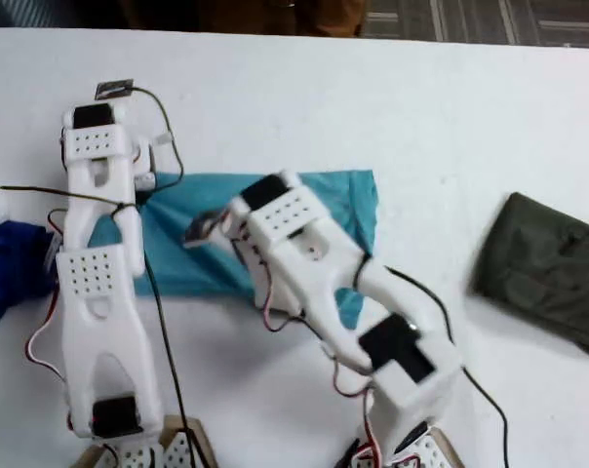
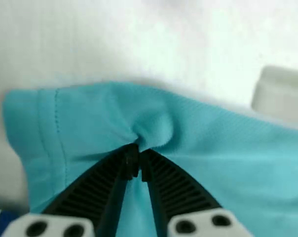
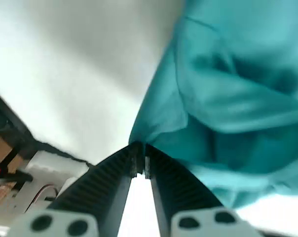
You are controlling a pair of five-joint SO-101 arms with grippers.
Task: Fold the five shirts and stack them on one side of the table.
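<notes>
A teal shirt (image 1: 345,208) lies partly folded in the middle of the white table (image 1: 421,97), under both arms. In the left wrist view my left gripper (image 2: 137,164) is shut on a puckered pinch of the teal shirt (image 2: 213,148) near its hemmed edge. In the right wrist view my right gripper (image 3: 139,160) is shut on an edge of the teal shirt (image 3: 238,74), which hangs in folds above the table. From above, the right gripper (image 1: 203,230) sits over the shirt's middle, near its front edge.
A dark blue shirt (image 1: 7,268) lies crumpled at the table's left edge. An olive green shirt (image 1: 548,273) lies bunched at the right. The two arms stand apart over the teal shirt. Cables (image 1: 163,322) trail along the left arm.
</notes>
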